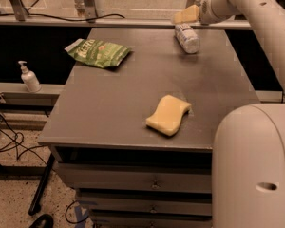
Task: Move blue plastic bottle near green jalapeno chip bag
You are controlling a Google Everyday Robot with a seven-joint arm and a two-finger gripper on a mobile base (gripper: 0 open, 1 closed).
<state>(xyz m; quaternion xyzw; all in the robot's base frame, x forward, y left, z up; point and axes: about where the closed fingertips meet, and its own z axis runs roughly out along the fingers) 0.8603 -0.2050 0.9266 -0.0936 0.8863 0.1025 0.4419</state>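
The yellow sponge [168, 114] lies nearest on the grey table [118, 96]. Farther left is the green jalapeno chip bag [99, 52]; its white logo is not readable. At the far right the blue plastic bottle [186, 37] lies on its side, well apart from the bag. The gripper [185, 14] is just above the bottle; how wide it is, I cannot tell.

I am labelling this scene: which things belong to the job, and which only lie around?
For the job: blue plastic bottle, lying far right on the table; green jalapeno chip bag, far left; gripper, just by the bottle's far end.
Lying about: yellow sponge, near the front edge; white pump dispenser, on the left ledge.
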